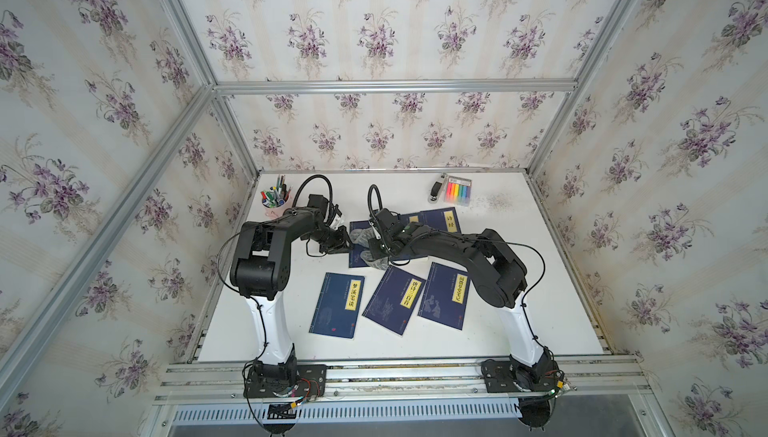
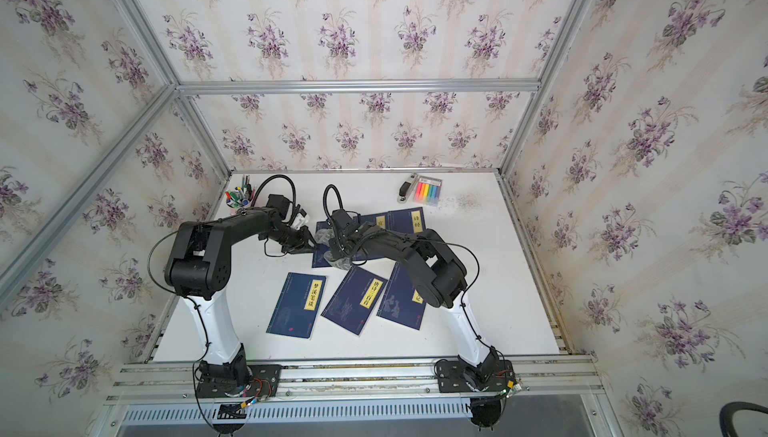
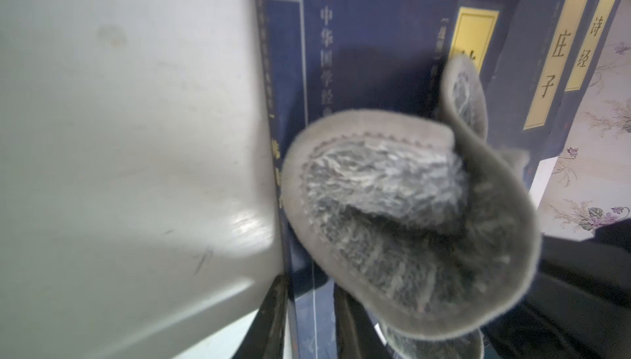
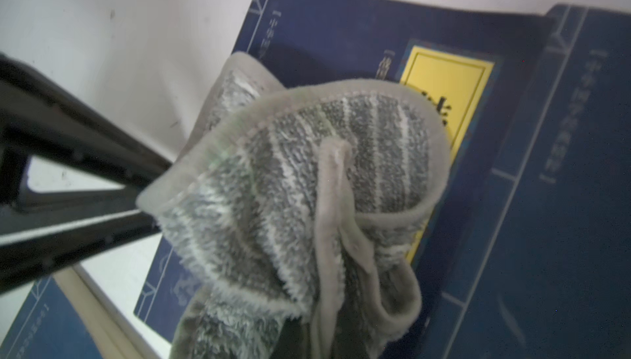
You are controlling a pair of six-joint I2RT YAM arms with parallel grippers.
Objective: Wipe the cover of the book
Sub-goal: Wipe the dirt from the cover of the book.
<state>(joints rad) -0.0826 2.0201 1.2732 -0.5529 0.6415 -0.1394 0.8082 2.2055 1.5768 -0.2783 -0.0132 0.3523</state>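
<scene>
Cloth [image 4: 307, 186], grey and bunched, sits clamped in the closed right gripper [image 1: 375, 246] on the blue book [image 4: 341, 26], while the left gripper [image 1: 347, 240] stands partly open at its edge, grasp unclear.

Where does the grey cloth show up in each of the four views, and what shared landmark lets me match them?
In a top view: grey cloth mid-table.
In a top view: grey cloth at the same spot.
Left wrist: grey cloth fills the lower centre.
Right wrist: grey cloth fills the centre.
Shared landmark: the blue book under it.
</scene>
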